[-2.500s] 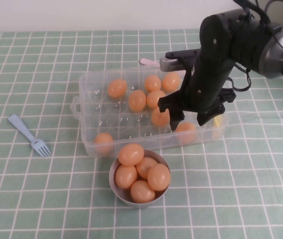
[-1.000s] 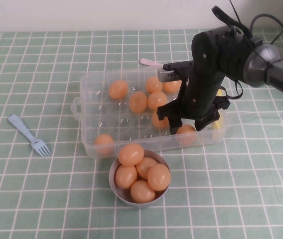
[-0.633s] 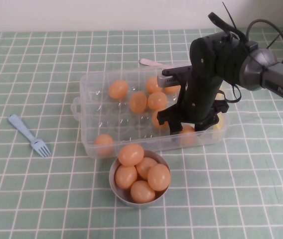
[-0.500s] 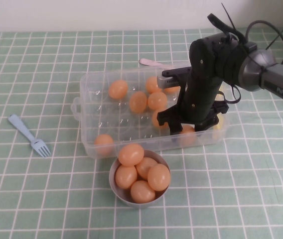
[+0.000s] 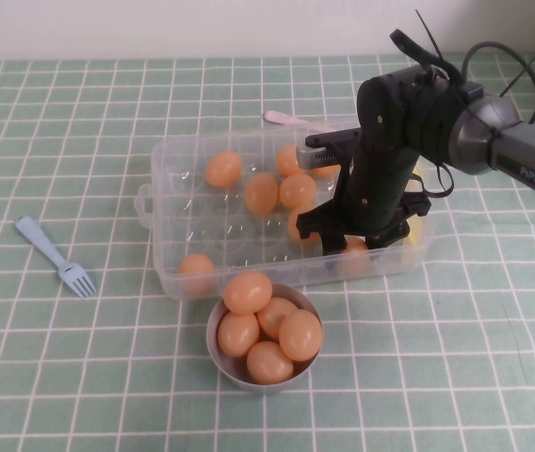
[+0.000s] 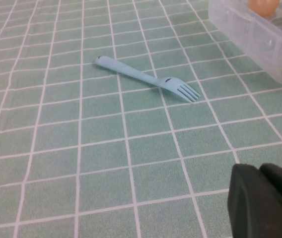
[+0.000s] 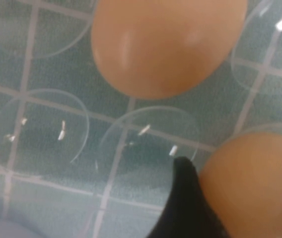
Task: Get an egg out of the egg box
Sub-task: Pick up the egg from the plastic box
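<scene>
The clear plastic egg box (image 5: 159, 165) lies mid-table with several orange-tan eggs in it. My right gripper (image 5: 352, 238) is down inside the box at its front right, closed on one egg, with its fingers on either side of it. In the right wrist view one dark finger (image 7: 185, 208) touches the side of that egg (image 7: 252, 188), and another egg (image 7: 166, 39) lies beyond it over the dimpled cups. My left gripper (image 6: 263, 198) is shut and empty, high over the cloth, away from the box.
A grey bowl (image 5: 214, 331) holding several eggs stands just in front of the box. A light blue fork (image 5: 56, 256) lies left of the box and shows in the left wrist view (image 6: 146, 77). A pink spoon (image 5: 282, 118) lies behind the box.
My right gripper has come down lower into the box, its fingers now on either side of the front-right egg. The eggs, bowl and fork have not moved.
</scene>
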Controlling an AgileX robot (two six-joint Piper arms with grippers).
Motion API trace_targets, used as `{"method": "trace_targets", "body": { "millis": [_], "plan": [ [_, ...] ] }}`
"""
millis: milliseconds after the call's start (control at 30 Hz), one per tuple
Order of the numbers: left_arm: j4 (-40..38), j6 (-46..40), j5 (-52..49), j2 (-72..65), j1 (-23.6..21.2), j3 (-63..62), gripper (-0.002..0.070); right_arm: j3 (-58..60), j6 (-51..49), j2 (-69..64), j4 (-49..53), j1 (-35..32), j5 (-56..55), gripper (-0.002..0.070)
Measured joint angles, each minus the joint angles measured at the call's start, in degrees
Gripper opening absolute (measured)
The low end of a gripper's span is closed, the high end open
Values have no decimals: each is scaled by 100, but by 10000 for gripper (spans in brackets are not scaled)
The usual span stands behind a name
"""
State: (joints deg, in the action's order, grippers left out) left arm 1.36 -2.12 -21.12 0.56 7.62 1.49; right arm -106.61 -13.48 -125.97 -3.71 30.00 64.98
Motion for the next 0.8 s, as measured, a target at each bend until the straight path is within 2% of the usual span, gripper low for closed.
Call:
{"method": "trace_targets", "body": {
  "millis": [233, 500, 800],
  "plan": [
    [0, 0, 0, 0, 0, 0, -4, -56, 13, -13, 0, 0, 39, 411],
    [0, 0, 0, 0, 0, 0, -4, -731, 13, 28, 85, 0, 348, 411],
    [0, 0, 0, 0, 0, 0, -4, -789, 17, 1230, 562, 270, 564, 411]
  ]
}}
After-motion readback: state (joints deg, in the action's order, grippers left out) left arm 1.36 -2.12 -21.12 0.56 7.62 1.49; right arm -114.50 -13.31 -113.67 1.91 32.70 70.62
